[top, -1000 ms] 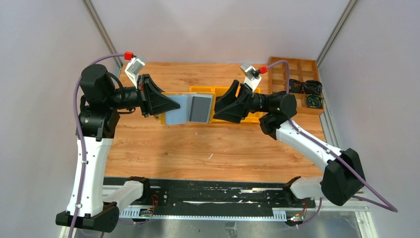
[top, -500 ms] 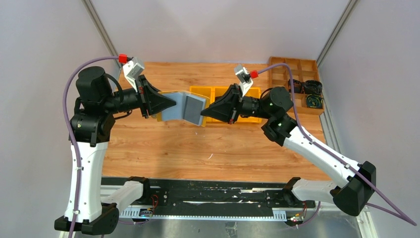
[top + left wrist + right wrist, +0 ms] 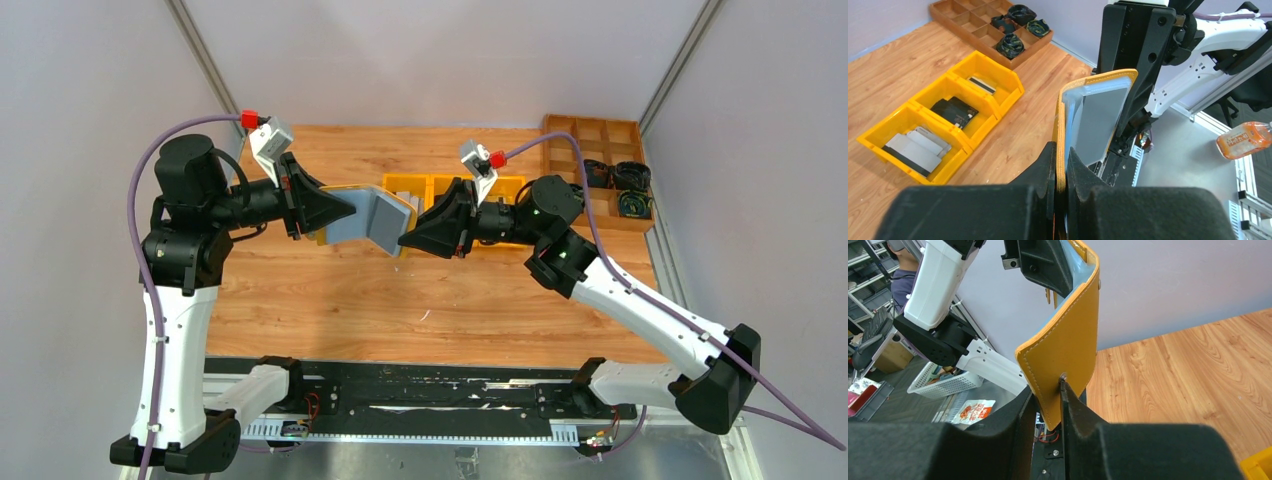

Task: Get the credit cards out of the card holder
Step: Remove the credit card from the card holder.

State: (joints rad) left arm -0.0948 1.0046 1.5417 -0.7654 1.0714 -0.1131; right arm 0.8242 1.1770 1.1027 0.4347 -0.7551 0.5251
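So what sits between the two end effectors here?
The card holder, half open in the air: the left end effector pinches one flap, the right end effector the other. The top view shows it.

The left arm point(image 3: 178, 330) and right arm point(image 3: 640, 300) have white tubes and round black joints. A purple cable point(image 3: 790, 425) runs along each to a red plug point(image 3: 250, 117) by a grey box point(image 3: 272, 136). The left gripper point(image 3: 355, 210) and right gripper point(image 3: 402, 242) are black and pointy.

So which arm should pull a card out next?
Right, probably. The left gripper is clamped on the card holder, anchoring it; the right gripper only straddles the free flap, so it can regrasp.
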